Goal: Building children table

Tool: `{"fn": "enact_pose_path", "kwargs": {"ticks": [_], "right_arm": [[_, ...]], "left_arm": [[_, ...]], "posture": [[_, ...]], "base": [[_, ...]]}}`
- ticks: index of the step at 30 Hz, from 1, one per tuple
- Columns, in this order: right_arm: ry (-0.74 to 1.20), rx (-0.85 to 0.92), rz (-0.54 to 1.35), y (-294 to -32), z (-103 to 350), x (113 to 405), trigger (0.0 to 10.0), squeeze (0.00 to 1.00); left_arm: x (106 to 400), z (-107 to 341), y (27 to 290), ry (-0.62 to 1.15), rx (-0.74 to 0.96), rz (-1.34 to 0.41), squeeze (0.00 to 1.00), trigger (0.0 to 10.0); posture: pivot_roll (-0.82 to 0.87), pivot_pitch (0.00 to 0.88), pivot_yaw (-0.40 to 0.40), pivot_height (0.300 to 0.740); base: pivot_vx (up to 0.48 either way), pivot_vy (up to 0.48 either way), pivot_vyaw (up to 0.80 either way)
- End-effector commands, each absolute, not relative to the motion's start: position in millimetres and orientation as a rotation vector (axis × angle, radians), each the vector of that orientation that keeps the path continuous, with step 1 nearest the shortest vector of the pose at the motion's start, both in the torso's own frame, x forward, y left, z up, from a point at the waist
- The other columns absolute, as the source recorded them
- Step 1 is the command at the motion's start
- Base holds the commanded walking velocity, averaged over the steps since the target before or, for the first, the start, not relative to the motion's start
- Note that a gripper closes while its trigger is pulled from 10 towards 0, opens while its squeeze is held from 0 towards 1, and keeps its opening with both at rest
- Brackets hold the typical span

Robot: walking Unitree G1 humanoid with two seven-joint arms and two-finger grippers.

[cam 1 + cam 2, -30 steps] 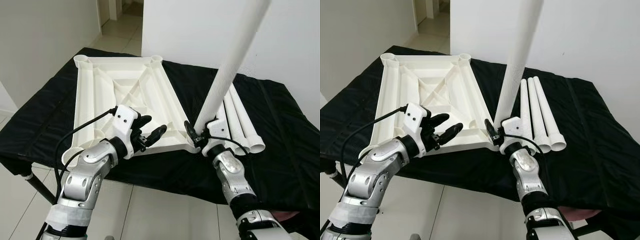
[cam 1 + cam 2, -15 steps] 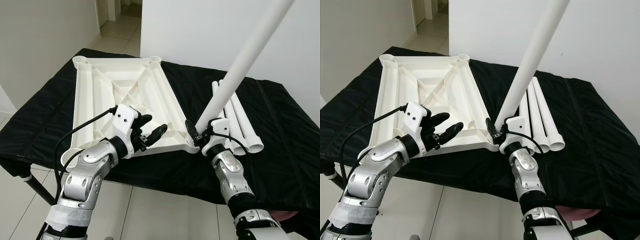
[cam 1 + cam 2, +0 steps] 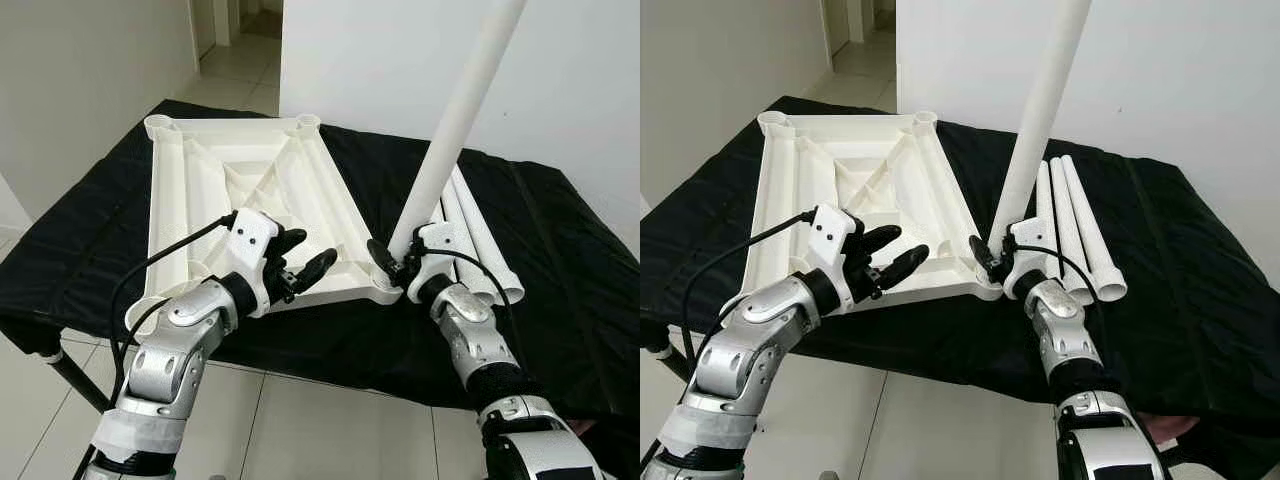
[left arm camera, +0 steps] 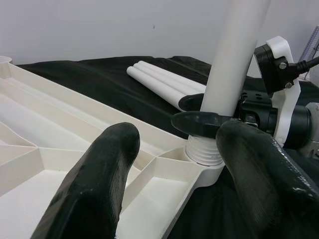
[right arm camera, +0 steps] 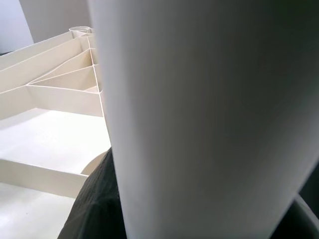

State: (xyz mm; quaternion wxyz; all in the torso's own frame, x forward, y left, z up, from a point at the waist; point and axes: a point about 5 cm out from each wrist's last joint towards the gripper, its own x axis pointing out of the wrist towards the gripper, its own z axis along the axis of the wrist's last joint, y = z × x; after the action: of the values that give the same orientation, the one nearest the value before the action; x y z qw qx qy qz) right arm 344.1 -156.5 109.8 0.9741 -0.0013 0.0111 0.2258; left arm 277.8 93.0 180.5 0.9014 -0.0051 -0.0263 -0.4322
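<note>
White plastic leg stands nearly upright, leaning a little to the right, with its threaded foot set in the near right corner socket of the upturned tabletop. The right tool is clenched round the leg just above the threads, its black fingers pinching the tube from both sides. The tabletop lies ribs-up on the left half of the black-draped counter, its four corner sockets facing up. The left tool hovers just over the tabletop's near edge, fingers spread and grasping nothing. Three more legs lie side by side on the cloth just right of the standing one. The step in hand looks like seating the first leg; next, I judge, the leg must be brought square to the socket and turned so the threads bite, with the left tool pressing the tabletop so it cannot swivel.
</note>
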Motion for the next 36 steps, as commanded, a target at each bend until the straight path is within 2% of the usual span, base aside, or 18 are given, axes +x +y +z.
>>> {"fn": "enact_pose_path", "kwargs": {"ticks": [1, 14, 19, 20, 30, 36], "right_arm": [[0.288, 0.018, 0.423, -168, 56, 321, 10.0, 0.0], [0.185, 0.015, 0.504, -146, 57, 306, 10.0, 0.0], [0.103, 0.019, 0.549, -139, 77, 306, 10.0, 0.0], [0.075, 0.009, 0.564, -141, 85, 308, 10.0, 0.0], [-0.068, -0.027, 0.664, -151, 137, 319, 10.0, 0.0], [-0.103, -0.053, 0.707, -154, 151, 318, 10.0, 0.0]], "left_arm": [[277, 180, 91, -0.046, -0.014, -0.871, 0.0, 10.0], [277, 182, 86, -0.041, -0.015, -0.886, 0.0, 10.0], [281, 189, 81, -0.056, -0.036, -0.923, 0.0, 10.0], [281, 191, 80, -0.058, -0.059, -0.948, 1.0, 10.0], [283, 206, 67, -0.115, -0.044, -1.027, 1.0, 10.0], [283, 215, 61, -0.146, -0.047, -1.066, 1.0, 10.0]], "posture": [[0.01, 0.0, -0.06, 0.74], [0.0, 0.0, -0.064, 0.74], [-0.01, 0.0, -0.068, 0.74], [-0.01, 0.0, -0.069, 0.74], [-0.01, 0.0, -0.075, 0.74], [0.0, 0.0, -0.077, 0.74]], "base": [[0.0, 0.0, 0.0], [0.0, 0.0, 0.0], [0.0, 0.0, 0.0], [0.0, 0.0, 0.0], [0.0, 0.0, 0.0], [0.0, 0.0, 0.0]]}}
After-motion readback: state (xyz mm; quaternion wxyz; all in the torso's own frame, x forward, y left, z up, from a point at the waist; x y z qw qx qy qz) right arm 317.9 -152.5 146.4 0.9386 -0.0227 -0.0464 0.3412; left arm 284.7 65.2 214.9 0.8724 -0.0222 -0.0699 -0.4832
